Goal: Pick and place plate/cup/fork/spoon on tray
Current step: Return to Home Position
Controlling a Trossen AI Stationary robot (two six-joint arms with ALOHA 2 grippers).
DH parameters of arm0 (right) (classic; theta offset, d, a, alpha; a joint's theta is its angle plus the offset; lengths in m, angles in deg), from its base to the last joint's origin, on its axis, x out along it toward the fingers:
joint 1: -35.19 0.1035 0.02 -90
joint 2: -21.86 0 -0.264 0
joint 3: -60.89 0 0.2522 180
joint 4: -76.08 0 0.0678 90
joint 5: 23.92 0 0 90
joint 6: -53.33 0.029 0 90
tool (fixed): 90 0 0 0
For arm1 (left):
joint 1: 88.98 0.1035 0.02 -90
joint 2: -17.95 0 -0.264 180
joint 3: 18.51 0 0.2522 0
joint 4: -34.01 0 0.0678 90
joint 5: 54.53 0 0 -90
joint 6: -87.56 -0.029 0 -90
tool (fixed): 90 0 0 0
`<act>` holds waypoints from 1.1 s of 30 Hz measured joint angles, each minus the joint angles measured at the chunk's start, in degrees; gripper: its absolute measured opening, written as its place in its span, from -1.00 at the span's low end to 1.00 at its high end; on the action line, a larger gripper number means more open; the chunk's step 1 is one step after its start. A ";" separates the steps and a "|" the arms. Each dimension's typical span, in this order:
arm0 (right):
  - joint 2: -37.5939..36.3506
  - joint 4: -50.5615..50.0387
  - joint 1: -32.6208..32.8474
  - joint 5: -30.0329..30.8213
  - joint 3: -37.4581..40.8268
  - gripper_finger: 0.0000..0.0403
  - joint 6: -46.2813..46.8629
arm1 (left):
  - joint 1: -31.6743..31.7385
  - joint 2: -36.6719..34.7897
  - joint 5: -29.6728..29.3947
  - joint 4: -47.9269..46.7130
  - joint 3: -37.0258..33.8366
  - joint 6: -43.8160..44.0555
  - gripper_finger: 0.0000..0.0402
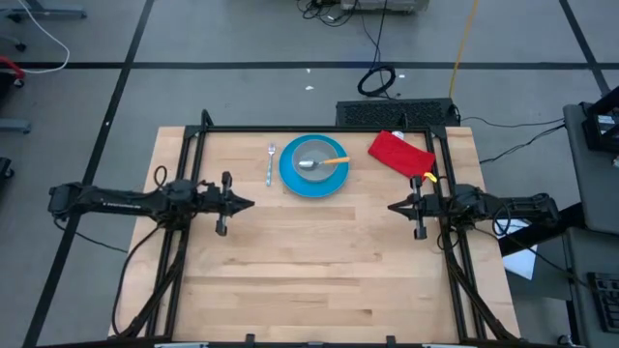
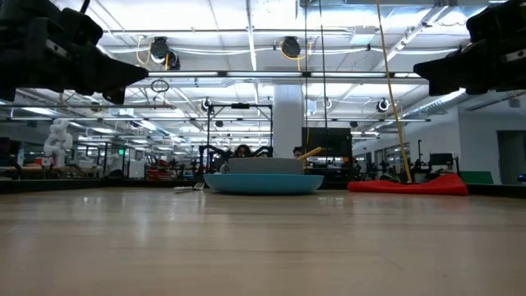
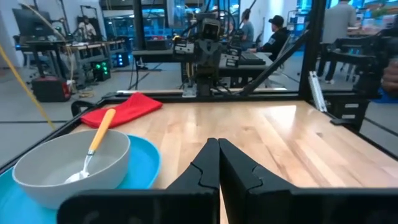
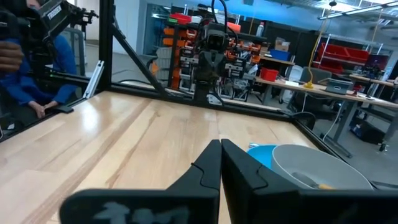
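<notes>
You've 1 plate (image 1: 314,182) far centre, 1 cup (image 1: 314,155) on it w/ 1 spoon (image 1: 325,161) inside, 1 fork (image 1: 270,164) just left, seemingly apart. Left gripper (image 1: 251,204), right gripper (image 1: 391,206) flank them, both pinched together.

Legible text: "TROSSEN" on a robot arm. Faint white lettering on the dark left robot arm (image 1: 121,204), too small to read. Background signage likewise indecipherable.

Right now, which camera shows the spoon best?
The left wrist view: the spoon's head lies inside the grey cup, orange handle out over its rim. The high view shows it small; the low view only the handle tip; the right wrist view barely a sliver.
</notes>
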 joint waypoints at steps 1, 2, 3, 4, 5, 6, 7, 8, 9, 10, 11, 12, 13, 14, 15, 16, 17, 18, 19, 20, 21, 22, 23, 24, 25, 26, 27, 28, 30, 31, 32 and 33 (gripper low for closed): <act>0.00 0.00 0.00 0.02 0.00 -1.00 0.23 | 0.41 -0.82 0.89 -0.69 0.00 0.00 -0.99; 0.00 0.00 0.00 0.02 0.00 -1.00 0.55 | 0.78 -1.62 1.50 -1.31 0.00 0.03 -0.99; 0.00 -0.02 0.00 0.04 0.00 -1.00 0.81 | 1.09 -2.48 1.91 -2.12 0.00 0.07 -0.99; 0.04 -0.02 0.00 0.04 0.00 -1.00 0.89 | 1.40 -3.27 2.18 -3.06 0.00 0.08 -0.99; 0.08 -0.01 0.00 0.05 0.00 -1.00 0.91 | 1.69 -3.99 2.38 -3.90 0.00 0.03 -0.99; 0.11 0.04 0.00 0.07 0.00 -1.00 0.95 | 1.97 -4.72 2.64 -4.66 0.00 -0.20 -0.99; 0.11 0.10 0.00 0.07 0.00 -1.00 1.00 | 2.24 -5.39 3.11 -5.39 0.00 -0.50 -0.99; 0.11 0.23 0.00 0.09 0.00 -1.00 1.00 | 2.55 -6.09 3.59 -6.00 0.00 -0.75 -0.99; 0.11 0.46 0.00 0.09 0.00 -1.00 1.00 | 2.87 -6.76 3.73 -6.53 0.00 -0.73 -0.99; 0.11 0.63 0.00 0.09 0.00 -1.00 1.00 | 3.21 -7.39 3.60 -6.98 0.00 -0.25 -0.99; 0.11 0.66 0.00 0.11 0.00 -1.00 1.00 | 3.50 -7.99 3.01 -7.26 0.00 0.53 -0.99; 0.11 0.66 0.00 0.11 0.00 -1.00 1.03 | 3.64 -8.55 2.73 -7.56 0.00 1.03 -0.99; 0.11 0.66 0.00 0.11 0.00 -1.00 1.03 | 3.67 -9.12 2.56 -8.07 0.00 1.37 -0.99; 0.11 0.68 0.00 0.11 0.00 -1.00 1.03 | 3.54 -9.56 2.50 -8.78 0.00 1.57 -0.99; 0.11 0.72 0.00 0.11 0.00 -1.00 1.03 | 3.28 -10.04 2.29 -9.78 0.00 1.65 -0.99; 0.11 0.76 0.00 0.11 0.00 -1.00 1.03 | 2.88 -10.57 1.63 -10.91 0.00 1.76 -0.99; 0.11 0.76 0.00 0.11 0.00 -1.00 1.03 | 2.40 -11.09 0.78 -11.94 0.00 1.78 -0.99; 0.11 0.78 0.00 0.11 0.00 -1.00 1.03 | 1.81 -11.58 -0.28 -13.06 0.00 1.79 -0.99; 0.11 0.80 0.00 0.11 0.00 -1.00 1.03 | 1.19 -11.98 -1.17 -14.11 0.00 1.79 -0.99; 0.11 0.81 0.00 0.12 0.00 -1.00 1.03 | 0.54 -12.44 -1.98 -14.95 0.00 1.79 -1.00; 0.11 0.81 0.00 0.13 0.00 -1.00 1.03 | -0.10 -12.85 -2.42 -15.57 0.00 1.77 -1.00; 0.11 0.82 0.00 0.13 0.00 -1.00 1.03 | -0.75 -13.31 -2.51 -15.95 0.00 1.61 -1.00; 0.11 0.83 0.00 0.13 0.00 -1.00 1.03 | -1.46 -13.89 -2.58 -16.37 0.00 1.31 -1.00; 0.11 0.85 0.00 0.11 0.00 -1.00 1.03 | -2.14 -14.46 -2.66 -16.73 0.00 1.05 -1.00; 0.11 0.85 0.00 0.13 0.00 -1.00 1.03 | -2.83 -15.02 -3.05 -17.11 0.00 0.77 -1.00; 0.11 0.87 0.00 0.13 0.00 -1.00 1.03 | -3.51 -15.66 -3.62 -17.63 0.00 0.67 -1.00; 0.11 0.87 0.00 0.13 0.00 -1.00 1.03 | -4.06 -16.41 -3.90 -18.20 0.00 0.55 -1.00; 0.11 0.89 0.00 0.13 0.00 -1.00 1.03 | -4.57 -17.31 -4.01 -18.92 0.00 0.10 -1.00; 0.11 0.92 0.00 0.13 0.00 -1.00 1.03 | -5.24 -19.53 -4.16 -20.80 0.00 -0.62 -1.00; 0.11 0.92 0.00 0.13 0.00 -1.00 1.03 | -5.48 -20.75 -4.18 -21.86 0.00 -0.79 -1.00; 0.11 0.92 0.00 0.13 0.00 -1.00 1.03 | -5.50 -22.07 -4.28 -23.07 0.00 -0.81 -1.00; 0.11 0.94 0.00 0.13 0.00 -1.00 1.03 | -5.51 -23.50 -4.33 -24.35 0.00 -0.81 -1.00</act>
